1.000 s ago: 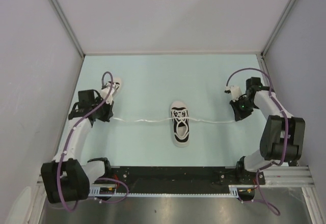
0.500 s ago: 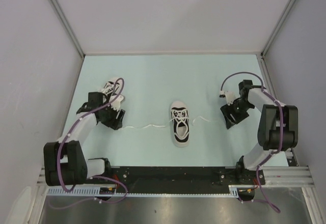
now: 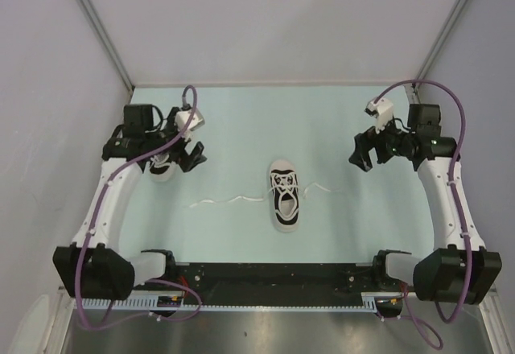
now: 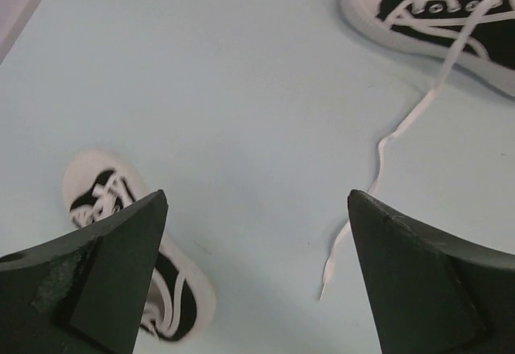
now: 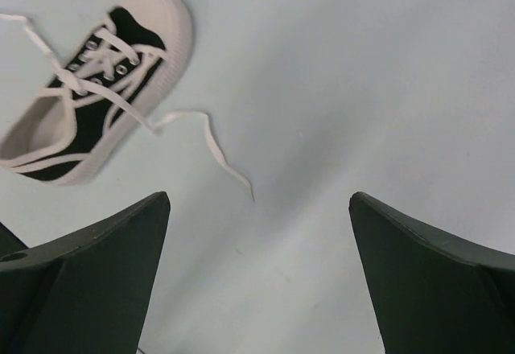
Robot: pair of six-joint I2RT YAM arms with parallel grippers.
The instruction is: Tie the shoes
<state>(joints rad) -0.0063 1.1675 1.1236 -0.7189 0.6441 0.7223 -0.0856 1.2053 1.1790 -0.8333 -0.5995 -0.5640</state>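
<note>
Two shoes: both sole-down on the pale surface point(image 3: 241, 121), well apart from each other.
middle shoe point(image 3: 286, 201): closest to the arm bases, sitting lengthwise with its white toe cap at the far end.
left lace point(image 3: 229, 201): untied, lying in a wavy line out toward the left, nothing touching it.
right lace point(image 3: 322, 187): also loose, a shorter trail off to the right, free end flat on the surface.
other shoe point(image 3: 163, 166): way over on the left and a bit farther back, half hidden under the left arm.
left fingers point(image 4: 105, 281): spread wide, holding nothing, just beside the other shoe and aimed toward the middle.
right fingers point(image 5: 88, 265): wide apart too, empty, out to the right of the middle shoe and clear of its lace.
</note>
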